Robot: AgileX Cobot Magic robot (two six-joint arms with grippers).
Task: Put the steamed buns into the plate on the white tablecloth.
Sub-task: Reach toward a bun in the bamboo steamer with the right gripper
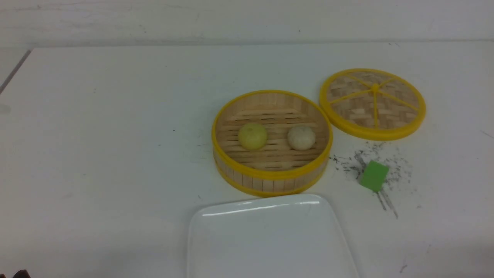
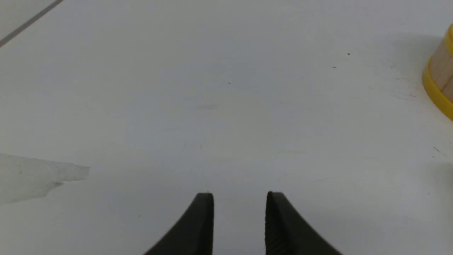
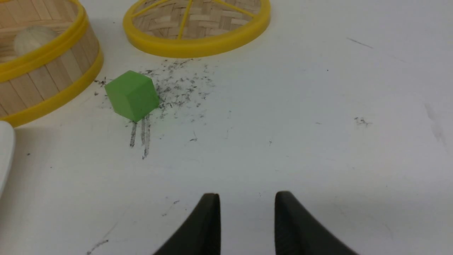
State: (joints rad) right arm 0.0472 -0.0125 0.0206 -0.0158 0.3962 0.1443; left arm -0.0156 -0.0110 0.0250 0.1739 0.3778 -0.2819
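Observation:
Two steamed buns lie in the round bamboo steamer: a pale yellow bun on its left, an off-white bun on its right. The glossy white plate sits on the white tablecloth just in front of the steamer. Only a dark tip of my left arm shows in the front view. My left gripper hovers open over bare cloth, the steamer's wall far to one side. My right gripper is open over bare cloth too, apart from the steamer, where the off-white bun peeks over the rim.
The woven steamer lid lies flat behind and right of the steamer. A small green block stands right of the steamer among dark scratch marks, also in the right wrist view as the green block. The plate's edge shows there.

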